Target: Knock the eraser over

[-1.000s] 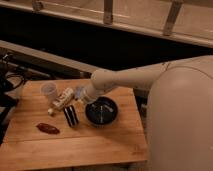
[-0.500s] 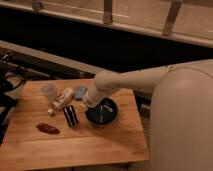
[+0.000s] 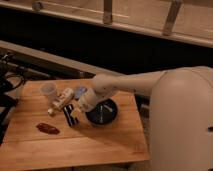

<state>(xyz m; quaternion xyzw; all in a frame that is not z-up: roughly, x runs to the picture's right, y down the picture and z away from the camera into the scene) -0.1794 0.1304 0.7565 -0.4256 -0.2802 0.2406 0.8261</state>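
The eraser, a small dark block with thin white stripes, stands tilted on the wooden table, left of the black bowl. My gripper reaches down from the white arm and sits just above and to the right of the eraser, close to its top end. Whether it touches the eraser does not show.
A white bottle with a label lies on its side left of the gripper, by a clear plastic cup. A flat reddish-brown oval piece lies at the front left. A small blue object sits behind the gripper. Cables hang at the far left.
The gripper has moved a little down and left, toward the eraser's top. The eraser looks unmoved.
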